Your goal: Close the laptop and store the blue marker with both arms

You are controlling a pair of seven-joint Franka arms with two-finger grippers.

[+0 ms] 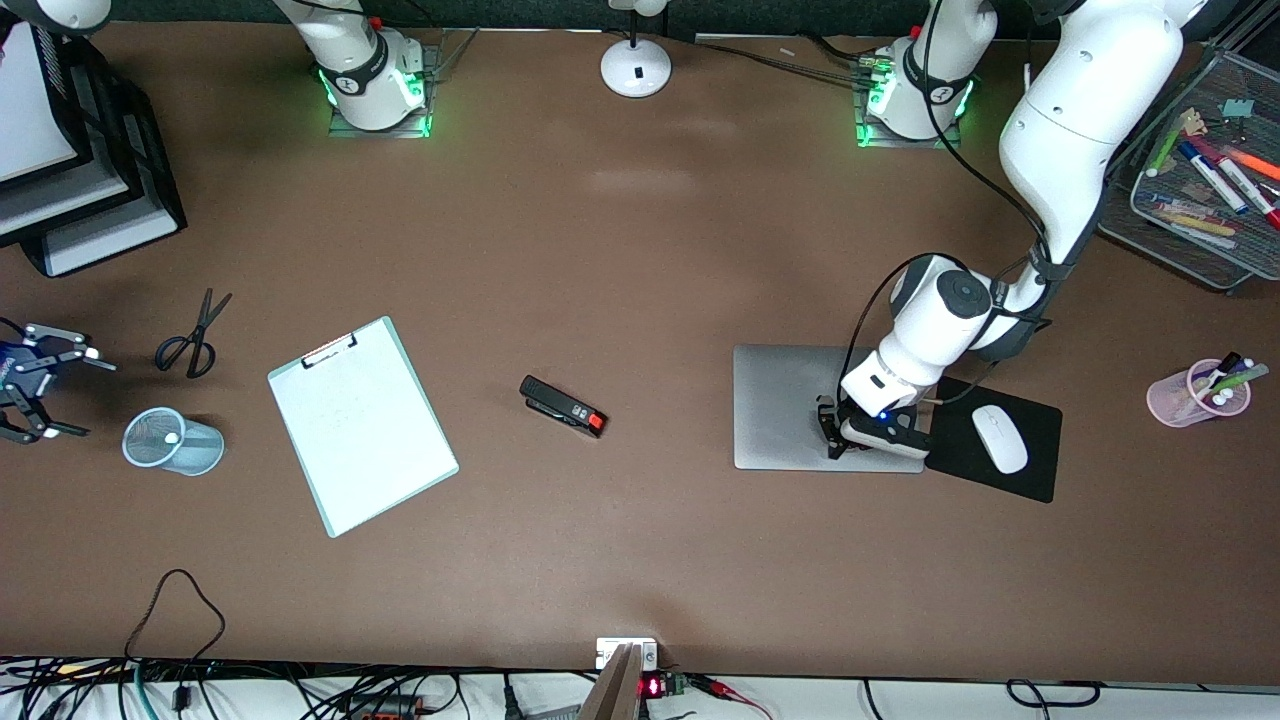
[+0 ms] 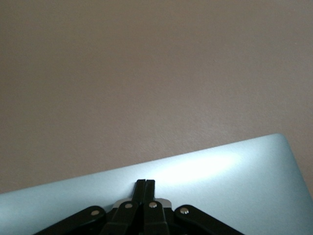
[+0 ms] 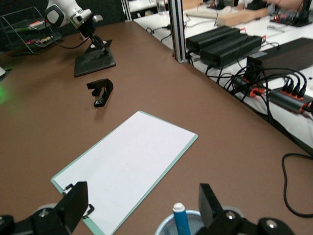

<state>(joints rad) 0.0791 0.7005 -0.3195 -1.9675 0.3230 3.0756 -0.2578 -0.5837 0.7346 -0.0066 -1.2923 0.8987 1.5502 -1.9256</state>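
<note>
Closed laptop point(image 1: 785, 405) lies flat on the brown tabletop point(image 1: 640, 560), partly hidden under the left hand point(image 1: 832, 432), whose fingers are pressed together on its lid. Right hand point(image 1: 40, 385), spread wide, is cut off at the frame edge over the mesh cup point(image 1: 172, 441); the blue marker point(image 3: 180, 219) stands inside.

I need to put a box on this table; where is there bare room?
Bare brown tabletop lies between the black stapler and the closed silver-grey laptop, and between the stapler and the round white lamp base. It is crowded by the black mouse pad and white mouse.
</note>
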